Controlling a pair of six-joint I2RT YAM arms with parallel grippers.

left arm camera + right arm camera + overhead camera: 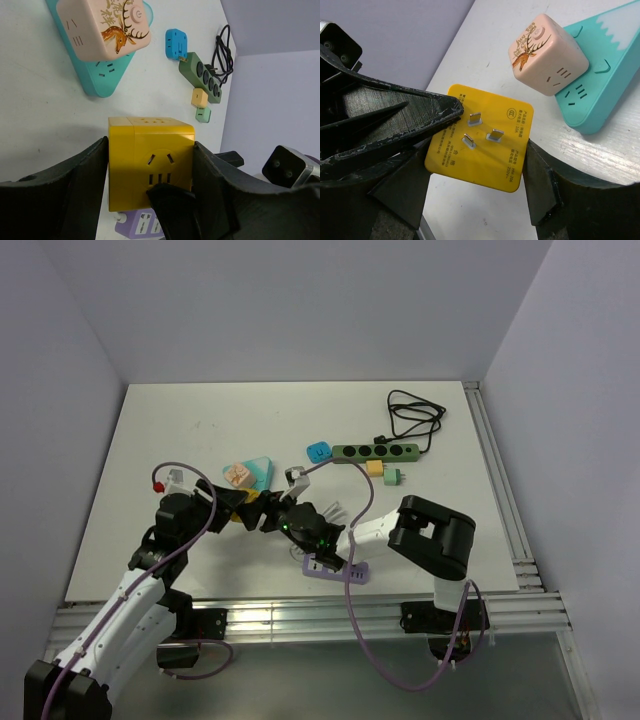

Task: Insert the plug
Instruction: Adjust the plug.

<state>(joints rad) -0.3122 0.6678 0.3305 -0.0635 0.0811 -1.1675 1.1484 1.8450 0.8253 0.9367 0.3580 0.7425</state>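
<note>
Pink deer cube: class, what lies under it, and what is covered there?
The pink deer cube sits on a teal triangular socket strip. The strip's edge sockets show; its surface beneath the cube is hidden.

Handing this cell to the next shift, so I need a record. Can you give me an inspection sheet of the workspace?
Surface: white table, no spills seen.
Job's things: yellow cube adapter, prongs towards the right wrist camera.
Clutter: pink cube on teal strip; blue adapter, orange adapter and small green adapter beside green power strip; purple strip near the arm bases.
End effectors: left end effector shut on the yellow cube adapter; right end effector flanks it, contact unclear.
Cables: black cable coiled far right; purple arm cables loop past the near edge.
Surroundings: grey walls, edge rails.
</note>
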